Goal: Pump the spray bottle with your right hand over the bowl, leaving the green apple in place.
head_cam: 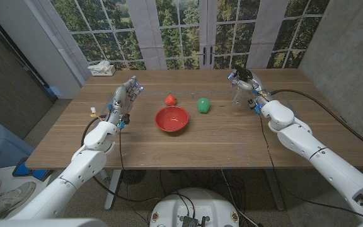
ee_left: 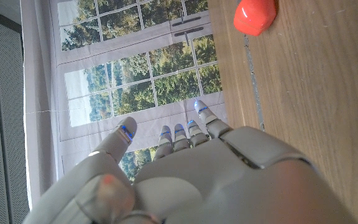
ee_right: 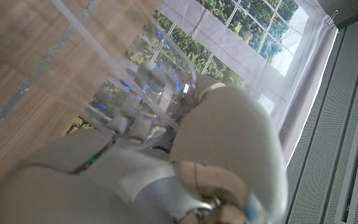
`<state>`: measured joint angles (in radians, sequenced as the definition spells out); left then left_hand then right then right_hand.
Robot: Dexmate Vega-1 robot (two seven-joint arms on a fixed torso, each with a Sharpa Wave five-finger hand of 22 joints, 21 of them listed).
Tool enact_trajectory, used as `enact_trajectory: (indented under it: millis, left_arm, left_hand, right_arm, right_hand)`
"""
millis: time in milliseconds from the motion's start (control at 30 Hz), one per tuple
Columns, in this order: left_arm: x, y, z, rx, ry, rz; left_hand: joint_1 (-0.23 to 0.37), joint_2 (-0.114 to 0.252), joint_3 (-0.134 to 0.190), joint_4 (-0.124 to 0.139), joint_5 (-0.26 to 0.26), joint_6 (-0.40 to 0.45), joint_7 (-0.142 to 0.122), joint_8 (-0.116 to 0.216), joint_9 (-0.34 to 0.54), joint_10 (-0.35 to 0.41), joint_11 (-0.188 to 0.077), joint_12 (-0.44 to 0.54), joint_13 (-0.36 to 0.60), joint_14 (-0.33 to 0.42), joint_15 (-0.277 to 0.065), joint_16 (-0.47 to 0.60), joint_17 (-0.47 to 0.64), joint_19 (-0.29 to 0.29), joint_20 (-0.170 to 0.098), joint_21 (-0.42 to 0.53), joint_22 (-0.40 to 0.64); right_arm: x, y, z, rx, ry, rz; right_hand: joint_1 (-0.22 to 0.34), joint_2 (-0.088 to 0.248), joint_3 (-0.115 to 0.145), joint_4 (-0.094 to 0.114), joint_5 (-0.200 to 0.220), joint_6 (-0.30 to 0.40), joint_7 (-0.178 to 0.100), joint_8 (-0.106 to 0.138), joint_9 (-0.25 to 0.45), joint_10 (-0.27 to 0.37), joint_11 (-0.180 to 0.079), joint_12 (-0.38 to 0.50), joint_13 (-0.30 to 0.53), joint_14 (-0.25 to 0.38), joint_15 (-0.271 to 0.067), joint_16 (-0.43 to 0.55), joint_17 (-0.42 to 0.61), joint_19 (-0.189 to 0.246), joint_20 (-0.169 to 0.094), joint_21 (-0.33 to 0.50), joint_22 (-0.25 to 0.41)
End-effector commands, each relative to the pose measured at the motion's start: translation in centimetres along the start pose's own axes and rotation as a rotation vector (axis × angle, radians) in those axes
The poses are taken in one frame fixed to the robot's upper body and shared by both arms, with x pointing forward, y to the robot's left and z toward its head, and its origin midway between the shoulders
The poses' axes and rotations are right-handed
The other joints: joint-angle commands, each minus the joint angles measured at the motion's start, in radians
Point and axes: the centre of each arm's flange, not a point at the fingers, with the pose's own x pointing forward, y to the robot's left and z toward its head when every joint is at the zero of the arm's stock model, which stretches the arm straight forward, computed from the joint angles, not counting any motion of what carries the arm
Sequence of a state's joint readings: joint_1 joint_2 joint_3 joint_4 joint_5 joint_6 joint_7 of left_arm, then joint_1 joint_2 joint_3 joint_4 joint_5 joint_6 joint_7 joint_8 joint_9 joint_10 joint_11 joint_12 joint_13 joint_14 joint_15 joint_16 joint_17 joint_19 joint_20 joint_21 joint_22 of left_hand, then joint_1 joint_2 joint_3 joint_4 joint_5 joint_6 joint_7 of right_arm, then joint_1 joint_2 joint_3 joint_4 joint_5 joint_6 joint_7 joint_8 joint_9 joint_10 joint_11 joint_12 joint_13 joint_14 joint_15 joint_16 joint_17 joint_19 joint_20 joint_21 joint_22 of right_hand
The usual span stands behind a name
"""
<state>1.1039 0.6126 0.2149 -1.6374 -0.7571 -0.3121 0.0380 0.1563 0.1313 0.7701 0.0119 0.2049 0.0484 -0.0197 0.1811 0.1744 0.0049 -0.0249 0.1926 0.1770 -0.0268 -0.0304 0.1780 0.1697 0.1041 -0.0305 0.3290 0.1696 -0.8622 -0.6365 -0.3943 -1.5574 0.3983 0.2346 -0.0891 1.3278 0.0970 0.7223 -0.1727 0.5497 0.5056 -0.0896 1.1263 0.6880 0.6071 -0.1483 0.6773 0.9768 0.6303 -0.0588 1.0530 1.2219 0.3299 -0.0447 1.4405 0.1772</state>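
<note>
My right hand [head_cam: 247,84] is raised over the table's far right part and grips a clear spray bottle [head_cam: 237,98], which hangs below the hand. Close up in the right wrist view, the transparent bottle [ee_right: 98,56] sits against the curled fingers of that hand [ee_right: 222,149]. The red bowl [head_cam: 171,118] stands at the table's middle, well to the left of the bottle. The green apple [head_cam: 203,104] lies between bowl and bottle, close to the bowl's far right side. My left hand [head_cam: 122,101] stays left of the bowl, its fingers [ee_left: 194,130] straight and apart, holding nothing.
A small red-orange object [head_cam: 170,99] [ee_left: 255,15] lies just behind the bowl. A white tissue box [head_cam: 101,68] sits at the far left corner of the wooden table [head_cam: 200,148]. A tiny item [head_cam: 93,112] lies near my left wrist. Windows stand behind the table.
</note>
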Motion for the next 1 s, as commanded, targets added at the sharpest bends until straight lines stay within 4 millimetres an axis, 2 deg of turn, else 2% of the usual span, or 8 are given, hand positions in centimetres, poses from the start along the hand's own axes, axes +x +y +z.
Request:
enact_trajectory:
  millis: [33, 567, 1000]
  left_arm:
    - [0.0, -0.3, 0.2, 0.006, 0.003, -0.006]
    - [-0.2, -0.4, 0.1, 0.003, 0.001, -0.003]
    - [-0.2, -0.3, 0.0, 0.003, 0.004, -0.004]
  left_hand:
    - [0.014, 0.062, -0.005, -0.002, -0.003, 0.003, 0.004, 0.002, 0.002, -0.007, 0.002, 0.002, 0.003, -0.004, -0.009, 0.006, 0.003, 0.008, 0.003, -0.003, 0.005]
    - [0.016, 0.062, -0.007, -0.002, -0.003, 0.002, 0.003, 0.002, 0.002, -0.006, 0.001, 0.002, 0.003, -0.004, -0.009, 0.006, 0.003, 0.009, 0.004, -0.007, 0.005]
    - [0.018, 0.062, -0.008, -0.002, -0.003, 0.002, 0.003, 0.002, 0.002, -0.007, 0.002, 0.002, 0.003, -0.005, -0.01, 0.005, 0.003, 0.01, 0.004, -0.01, 0.005]
  right_arm:
    - [-1.7, -0.9, -2.1, -0.047, 0.044, -0.14]
    - [-3.0, -0.2, -3.8, -0.126, 0.073, -0.314]
    - [-3.2, -0.1, -5.3, -0.145, 0.125, -0.345]
  right_hand:
    - [0.001, 0.012, -0.001, -0.002, -0.002, 0.013, 0.002, -0.006, -0.007, -0.001, -0.004, 0.008, -0.001, 0.003, -0.148, -0.005, 0.001, -0.003, -0.114, -0.001, 0.0]
    - [0.001, 0.014, -0.003, -0.003, -0.005, 0.016, -0.004, -0.026, -0.037, -0.002, -0.009, 0.008, -0.007, 0.006, -0.149, -0.014, -0.001, -0.007, -0.114, -0.002, 0.0]
    - [0.0, 0.014, -0.003, -0.002, -0.006, 0.013, -0.011, -0.042, -0.059, -0.01, -0.011, 0.005, -0.008, 0.004, -0.149, -0.026, -0.002, -0.011, -0.115, -0.003, 0.0]
